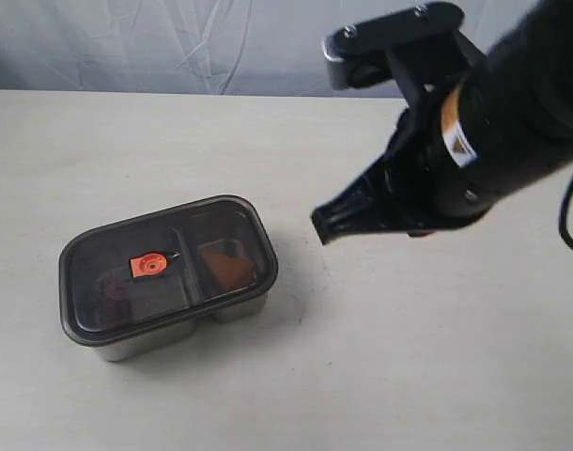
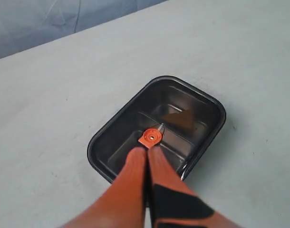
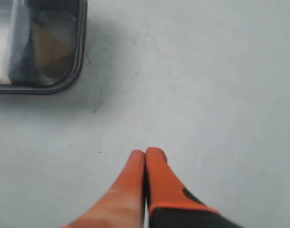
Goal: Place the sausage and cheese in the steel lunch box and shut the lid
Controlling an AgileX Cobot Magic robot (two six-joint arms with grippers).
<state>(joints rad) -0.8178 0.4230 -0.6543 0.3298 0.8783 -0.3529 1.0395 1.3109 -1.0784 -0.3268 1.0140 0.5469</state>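
Jaws on both arms are pressed together and hold nothing. The orange-fingered left gripper (image 2: 147, 149) hangs above the dark tinted translucent rectangular lid (image 2: 183, 99), tips well clear of its small round orange valve (image 2: 150, 137), not touching it. The right gripper (image 3: 145, 153) hovers over bare pale tabletop (image 3: 221, 95), well apart from the box, probably to leave the lid free. The lid lies flat on the shiny rectangular stainless steel lunch box (image 1: 136, 346), covering its whole rim. Through it the yellow-orange triangular toy cheese wedge (image 1: 228, 266) shows in the compartment nearer the right arm, and a dim reddish shape, probably the small red toy sausage (image 1: 113, 287), in the other. The task looks all but done; a seating press may remain. Open table surrounds the box on every side, so either arm can lift away freely.
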